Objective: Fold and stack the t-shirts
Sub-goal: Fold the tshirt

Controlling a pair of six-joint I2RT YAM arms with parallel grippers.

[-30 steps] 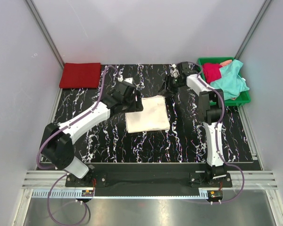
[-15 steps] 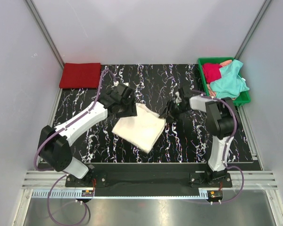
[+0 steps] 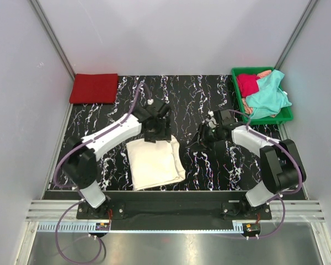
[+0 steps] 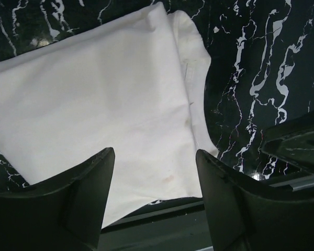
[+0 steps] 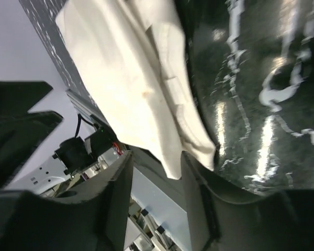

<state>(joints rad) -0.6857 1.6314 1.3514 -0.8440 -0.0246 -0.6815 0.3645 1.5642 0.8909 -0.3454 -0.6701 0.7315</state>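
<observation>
Black veined worktop, green tray, pale booth.
The worktop (image 3: 209, 171) is black with white marbling and fills the floor of a booth with plain pale walls (image 3: 171, 38). Slanted metal posts (image 3: 51, 33) run up at the far corners. A green plastic tray (image 3: 248, 70) sits at the worktop's far right corner, along its right edge. A ribbed aluminium rail (image 3: 44, 211) runs along the near edge, with a shiny metal sheet (image 3: 171, 248) in front of it.

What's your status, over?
Left fingers open, right fingers open, both empty. White shirt folded flat, not stacked on red shirt. Nothing in the way.
</observation>
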